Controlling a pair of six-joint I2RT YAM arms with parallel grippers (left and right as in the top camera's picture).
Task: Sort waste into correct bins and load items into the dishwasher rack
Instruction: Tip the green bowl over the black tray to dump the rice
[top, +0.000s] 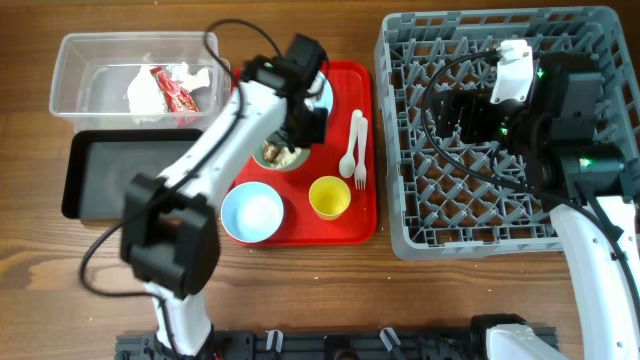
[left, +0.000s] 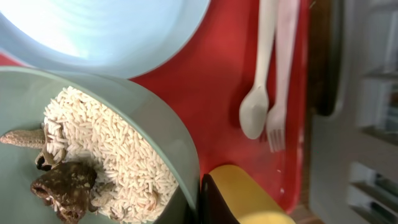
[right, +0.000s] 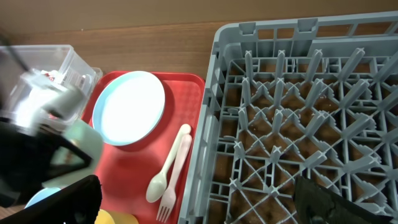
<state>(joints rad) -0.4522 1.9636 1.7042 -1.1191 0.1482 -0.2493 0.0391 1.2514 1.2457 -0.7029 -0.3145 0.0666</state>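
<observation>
My left gripper (top: 297, 132) is shut on the rim of the pale mint bowl (left: 161, 134), which holds white crumbs with brown bits (left: 93, 155) and is lifted above the red tray (top: 345, 228). The light blue plate (left: 106, 31) lies beside it, mostly hidden under the arm from overhead. The white spoon (left: 254, 115) and fork (left: 275, 134), the yellow cup (top: 329, 196) and the light blue bowl (top: 252, 212) are on the tray. The red wrapper (top: 172, 90) and napkin (top: 143, 92) lie in the clear tub (top: 75, 60). My right gripper (right: 199, 211) is open above the grey rack (top: 400, 150).
The black tray (top: 100, 180) lies left of the red tray, in front of the clear tub. The rack's upright pegs (right: 298, 106) stand under my right arm. Wooden table shows along the front edge.
</observation>
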